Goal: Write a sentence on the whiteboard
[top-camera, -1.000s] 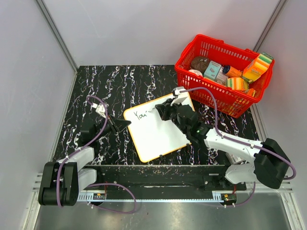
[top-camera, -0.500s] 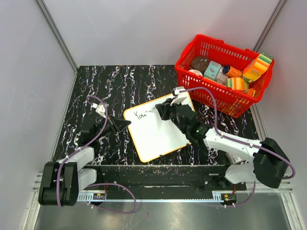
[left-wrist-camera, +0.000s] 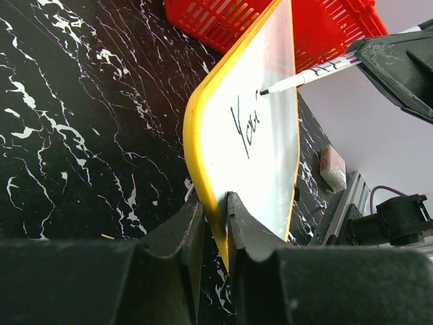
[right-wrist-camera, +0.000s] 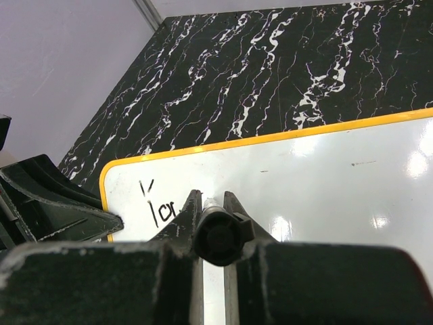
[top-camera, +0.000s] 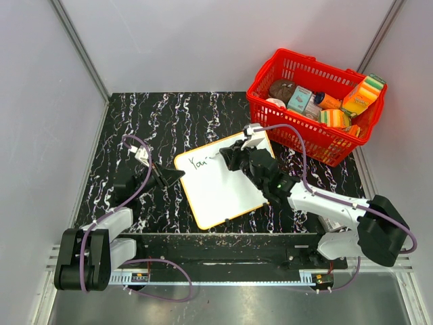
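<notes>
The whiteboard (top-camera: 220, 186), white with an orange-yellow rim, is held up above the black marbled table and carries the letters "You" near its far left corner. My left gripper (top-camera: 177, 174) is shut on the board's left edge; in the left wrist view the yellow rim (left-wrist-camera: 203, 156) is pinched between the fingers (left-wrist-camera: 213, 203). My right gripper (top-camera: 228, 158) is shut on a black-tipped marker (left-wrist-camera: 311, 71). The marker's tip touches the board just right of the letters. In the right wrist view the marker's end (right-wrist-camera: 216, 235) sits clamped between the fingers, over the whiteboard (right-wrist-camera: 325, 176).
A red basket (top-camera: 298, 139) full of groceries stands at the back right, close behind the board's far edge. Grey walls enclose the table on the left, back and right. The black marbled tabletop (top-camera: 169, 115) shows behind and left of the board.
The right arm has barely moved with the marker. The left gripper and the board have not moved.
</notes>
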